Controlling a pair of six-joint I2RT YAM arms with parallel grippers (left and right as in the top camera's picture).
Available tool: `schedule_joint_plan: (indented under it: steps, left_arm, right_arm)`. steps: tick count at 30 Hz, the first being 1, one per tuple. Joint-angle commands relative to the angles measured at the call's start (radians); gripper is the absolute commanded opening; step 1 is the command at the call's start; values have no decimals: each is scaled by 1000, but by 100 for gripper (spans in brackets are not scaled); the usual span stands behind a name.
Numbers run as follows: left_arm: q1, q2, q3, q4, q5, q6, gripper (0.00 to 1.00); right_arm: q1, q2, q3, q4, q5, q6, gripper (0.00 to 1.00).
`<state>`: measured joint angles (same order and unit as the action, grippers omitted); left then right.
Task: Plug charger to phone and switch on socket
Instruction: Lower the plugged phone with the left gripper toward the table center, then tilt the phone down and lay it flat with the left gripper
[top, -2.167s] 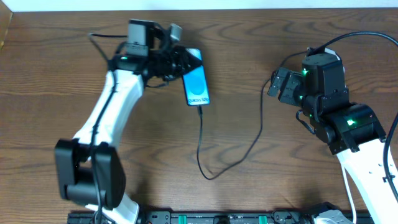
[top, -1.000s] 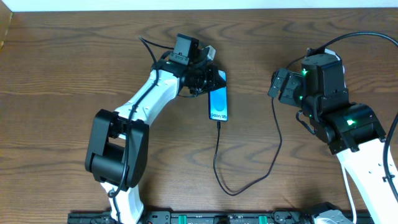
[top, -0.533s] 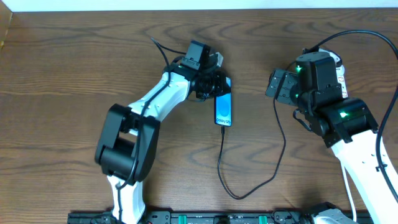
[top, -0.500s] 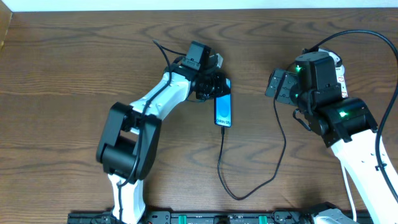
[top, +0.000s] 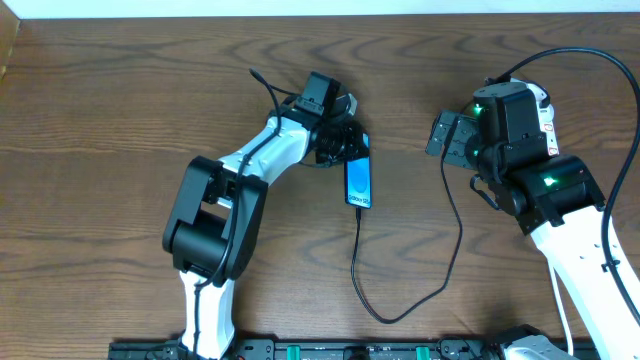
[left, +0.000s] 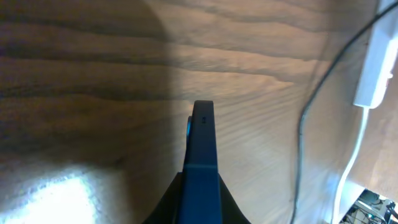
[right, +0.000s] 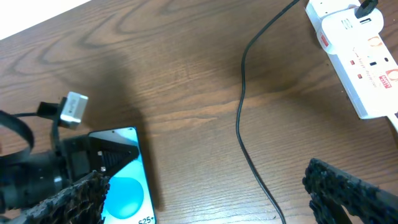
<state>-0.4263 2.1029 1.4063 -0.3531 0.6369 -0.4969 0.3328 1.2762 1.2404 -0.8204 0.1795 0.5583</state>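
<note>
phone (top: 360, 183): middle of table (top: 100, 150), far end between the left gripper (top: 345, 152) fingers
charger (right: 239, 118): from phone's near end, loops frontward, then right and back toward socket
socket (right: 357, 65): far right, well apart from phone

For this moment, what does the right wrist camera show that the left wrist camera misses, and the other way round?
Only the right wrist view shows the blue screen of the phone, the red markings on the socket, the left hand gripping the phone, and the wide-open fingers of the right hand. Only the left wrist view shows the phone edge-on, as a thin dark slab, and a white cord leaving the socket. Both show the phone, the charger cable, the socket and the wooden table.
</note>
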Motion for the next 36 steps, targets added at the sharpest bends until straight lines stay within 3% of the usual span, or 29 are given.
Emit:
schedule_joint_plan:
  steps: [1,16,21,29,32,36]
  left_arm:
    - [1,47,10,3,6,-16,8]
    - [1,55,10,2,6,-39,7]
    - [1,55,10,2,6,-39,16]
    - [1,55,10,0,6,-39,17]
    - [1,55,10,-1,6,-39,25]
    - [1,55,10,-1,6,-39,27]
  right_arm:
    - [2,7,1,-3,9,6,99]
    - [2,7,1,-5,9,6,99]
    - [2,7,1,-5,9,6,99]
    - [2,7,1,-6,9,6,99]
    - [2,7,1,-7,9,6,99]
    - [2,7,1,-7,9,6,99]
